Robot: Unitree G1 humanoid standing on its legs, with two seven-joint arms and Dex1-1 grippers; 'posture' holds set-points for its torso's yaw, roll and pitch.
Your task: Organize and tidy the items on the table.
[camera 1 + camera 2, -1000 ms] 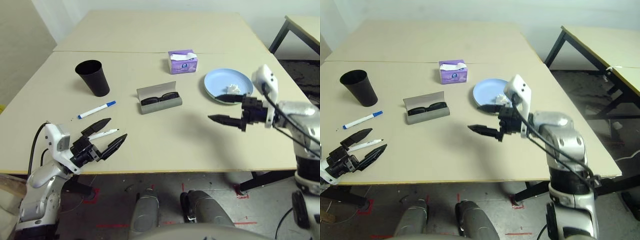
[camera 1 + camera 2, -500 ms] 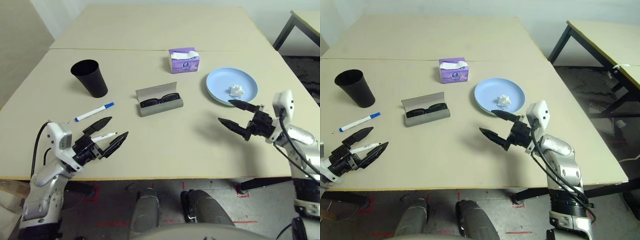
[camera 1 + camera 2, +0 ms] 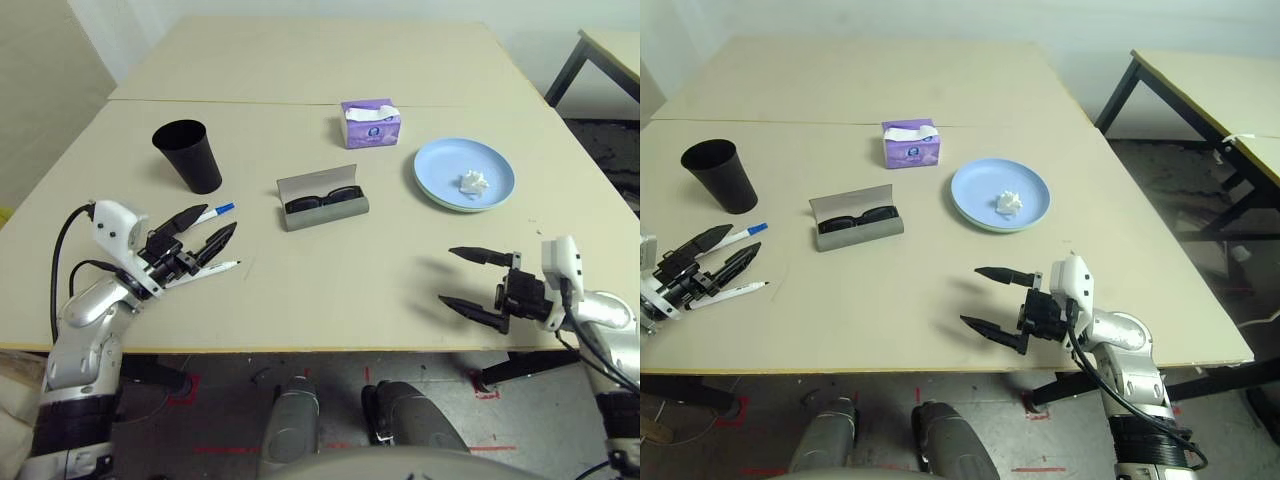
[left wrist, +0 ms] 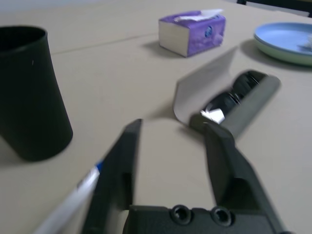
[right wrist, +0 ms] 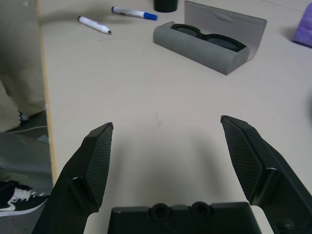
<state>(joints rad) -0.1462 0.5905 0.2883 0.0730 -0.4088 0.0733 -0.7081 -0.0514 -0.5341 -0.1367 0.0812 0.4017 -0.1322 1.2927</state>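
A pale wall [image 3: 300, 8] runs along the 12 o'clock edge, and a beige wall [image 3: 40, 90] closes the 9 o'clock side. At 2 o'clock stands a second table [image 3: 1210, 85] with a light top and dark metal legs [image 3: 1118, 95]; something small and white lies at its near edge. The floor [image 3: 1200, 200] under it is dark, mottled grey. Toward 6 o'clock the floor is grey concrete with red tape marks [image 3: 190, 385]. A thin white cable trails across the floor at 3 o'clock. The light is even and soft, with faint shadows.
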